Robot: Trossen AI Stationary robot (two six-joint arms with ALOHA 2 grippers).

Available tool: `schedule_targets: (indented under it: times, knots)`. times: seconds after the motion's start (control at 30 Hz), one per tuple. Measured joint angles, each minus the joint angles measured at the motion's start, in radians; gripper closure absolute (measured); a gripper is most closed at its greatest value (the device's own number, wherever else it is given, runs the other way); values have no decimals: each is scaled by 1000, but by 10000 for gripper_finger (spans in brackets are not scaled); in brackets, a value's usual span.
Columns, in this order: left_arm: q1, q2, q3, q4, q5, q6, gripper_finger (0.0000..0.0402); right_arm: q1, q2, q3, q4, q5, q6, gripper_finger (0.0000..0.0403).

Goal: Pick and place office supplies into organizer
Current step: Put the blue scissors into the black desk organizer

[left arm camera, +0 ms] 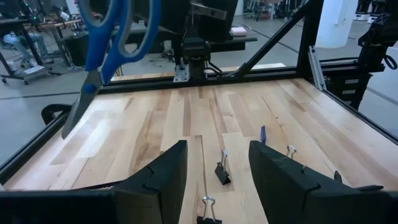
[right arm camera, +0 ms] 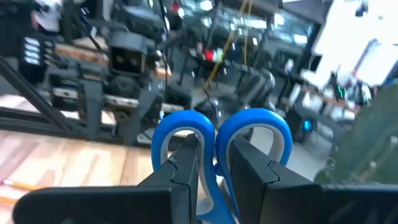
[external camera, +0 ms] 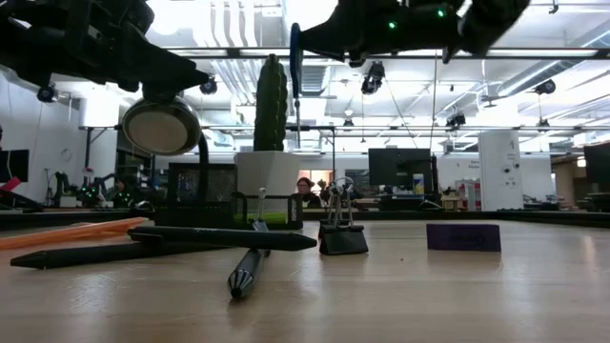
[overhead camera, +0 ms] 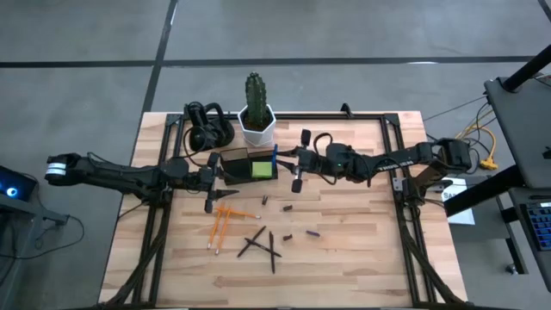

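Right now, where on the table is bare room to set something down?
Free: the wood right of the binder clips, under the right arm, and the left strip beside the orange pencils. Crowded: around the organizer, cactus pot, and black pens in the middle.

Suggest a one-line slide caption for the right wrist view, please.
Right claw shut on the blue-handled scissors by their loops, lifted above the table.

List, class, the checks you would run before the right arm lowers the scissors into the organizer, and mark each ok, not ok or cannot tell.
1. Right pincer shut on the scissors at the handles: ok.
2. Scissors hang blades down: ok.
3. Scissors above the organizer: cannot tell exactly.
4. Left pincer open, empty: ok.
5. Left pincer clear of the organizer: cannot tell.
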Motion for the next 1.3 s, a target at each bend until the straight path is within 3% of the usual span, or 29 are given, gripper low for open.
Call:
schedule_targets:
  times: [0.33,0.8,1.1,1.3]
  knots:
    - [0,0,0,2,-18,1,244,-46,0,-166,371,-173,21,349]
    - [0,0,0,1,-69,2,244,-84,9,-186,396,-291,41,349]
    - [-1,-68,0,-53,-278,3,244,-109,9,-178,393,-324,63,349]
    - [-1,-165,1,-192,-296,0,244,-119,9,-175,389,-328,72,349]
